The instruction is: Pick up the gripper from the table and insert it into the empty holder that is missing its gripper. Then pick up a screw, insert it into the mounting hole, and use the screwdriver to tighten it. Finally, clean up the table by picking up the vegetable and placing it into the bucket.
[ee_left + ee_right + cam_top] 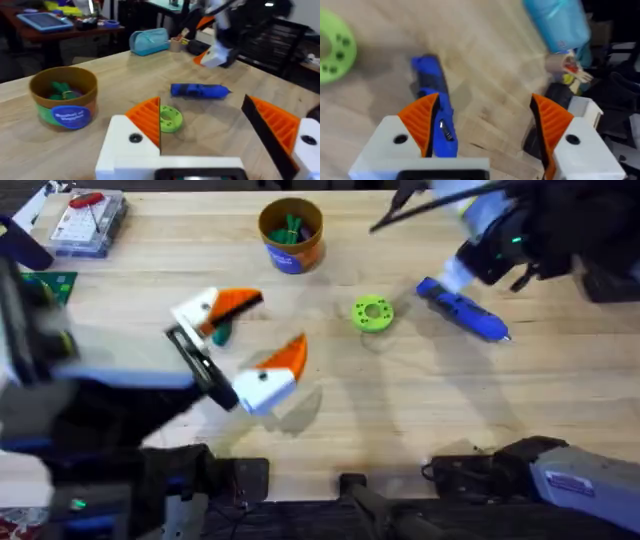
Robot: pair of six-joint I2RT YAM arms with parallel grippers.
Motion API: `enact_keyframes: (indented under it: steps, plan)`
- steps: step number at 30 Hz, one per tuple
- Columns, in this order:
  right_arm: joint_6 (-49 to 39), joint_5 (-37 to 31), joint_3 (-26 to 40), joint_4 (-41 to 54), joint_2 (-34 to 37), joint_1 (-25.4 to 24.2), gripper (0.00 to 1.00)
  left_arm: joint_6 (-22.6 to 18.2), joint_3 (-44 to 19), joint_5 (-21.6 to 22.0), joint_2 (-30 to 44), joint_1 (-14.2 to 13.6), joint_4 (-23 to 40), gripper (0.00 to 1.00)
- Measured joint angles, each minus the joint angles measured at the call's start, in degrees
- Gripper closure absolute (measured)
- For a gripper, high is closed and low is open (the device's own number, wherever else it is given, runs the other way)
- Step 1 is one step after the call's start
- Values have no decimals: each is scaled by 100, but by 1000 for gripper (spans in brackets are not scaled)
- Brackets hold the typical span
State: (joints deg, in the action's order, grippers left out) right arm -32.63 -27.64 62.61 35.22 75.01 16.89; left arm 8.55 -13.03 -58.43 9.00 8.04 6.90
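Lying on the wooden table (400, 400) toward two o'clock from its centre in the overhead view, the screwdriver (462, 311) points its blue handle at about ten o'clock and its tip toward four. The right gripper (482, 127) hangs close over it with white fingers (395, 140) and orange pads spread wide, the handle passing beside one pad and nothing pinched between them. A lime-green disc with holes (373, 313) sits just beside the screwdriver, at its nine o'clock. The left gripper (253, 332) hovers left of centre, its fingers also spread apart and empty; something small and dark green (220, 333) peeks out beside one finger, though what it is cannot be told. The bucket (291, 234) stands upright at twelve o'clock near the far edge, green pieces visible inside it. A clear plastic parts box (88, 222) with a red-handled tool on it rests at the ten o'clock corner.
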Motion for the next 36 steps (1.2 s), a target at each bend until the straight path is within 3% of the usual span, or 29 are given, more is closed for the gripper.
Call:
enact_keyframes:
  steps: [4,10,12,15,19,22,30,36]
  plan:
    - [676,-63,58,-386,-763,102,5,-195,-979,93,1282,245,349,15]
    - [2005,-94,153,-773,-1914,107,5,-772,-2851,532,3409,413,2084,15]
    - [2397,-102,155,-771,-2223,107,3,-1035,-3585,885,4116,417,3007,14]
    - [2895,-105,160,-736,-2599,105,5,-1341,-4450,1485,4928,417,3881,15]
    - [3427,-105,189,-252,-2931,107,5,-1547,-5291,2333,5678,417,4507,14]
    - [3891,-105,214,672,-3045,107,5,-1629,-5581,2902,5963,418,4564,14]
    - [5002,-103,212,2723,-3039,107,4,-1721,-5618,4288,6071,423,4863,14]
    - [5479,-105,205,3355,-3039,107,5,-1517,-5634,4847,6255,422,5466,14]
